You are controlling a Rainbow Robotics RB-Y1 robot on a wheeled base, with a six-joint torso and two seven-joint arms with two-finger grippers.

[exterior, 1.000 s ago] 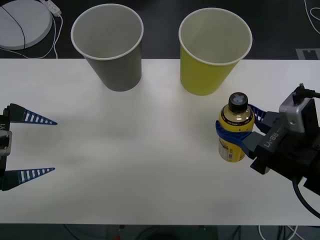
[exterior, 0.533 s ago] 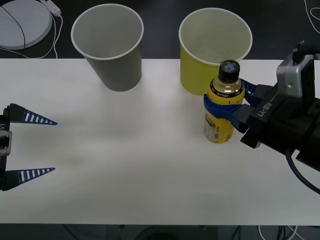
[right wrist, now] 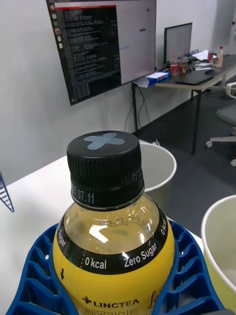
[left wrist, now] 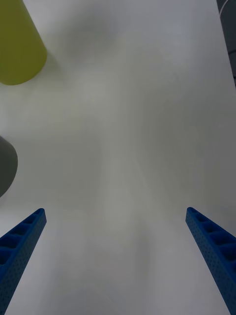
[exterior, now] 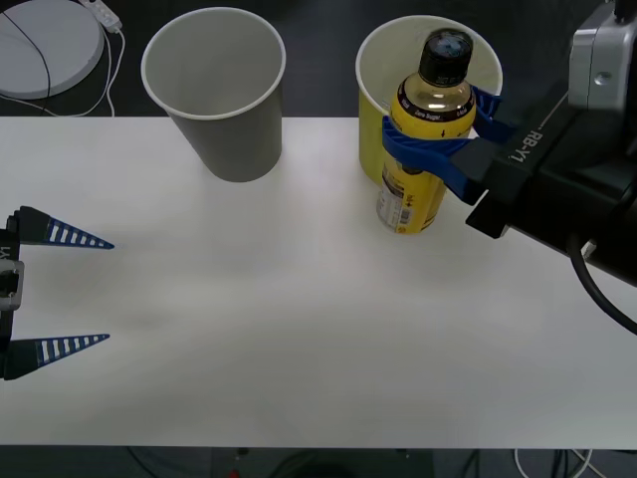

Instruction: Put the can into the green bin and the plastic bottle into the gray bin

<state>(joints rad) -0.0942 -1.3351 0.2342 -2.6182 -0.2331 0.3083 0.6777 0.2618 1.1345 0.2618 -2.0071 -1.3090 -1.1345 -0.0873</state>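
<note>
Right end effector (exterior: 430, 139), upper right of the front view, clamped around the small yellow plastic bottle with black screw cap and dark-printed yellow label (exterior: 422, 134). Blue ribbed fingers (exterior: 418, 152) wrapped about the bottle's upper body, just under the shoulder. Bottle upright, lifted clear of the white surface (exterior: 299, 329), its cap overlapping the mouth of the large yellow-green tapered paper cup with white rim (exterior: 376, 139), its base hanging in front of that cup's wall. Whether directly over the opening or just in front: cannot tell.

In the right wrist view, black cap marked with a pale cross, bottle (right wrist: 114, 231) cradled between blue fingers (right wrist: 37, 275), the yellow-green cup's rim (right wrist: 216, 246) at lower right, and a pale cup rim behind the cap.

Large dark gray tapered paper cup with white rim (exterior: 231, 139) standing at upper left of the front view, well apart from the bottle, beside the green one.

Left end effector (exterior: 85, 291) at the left edge, well above the surface, fingers spread wide with nothing between them; same spread fingers (left wrist: 22, 246) at the bottom corners of the left wrist view.
</note>
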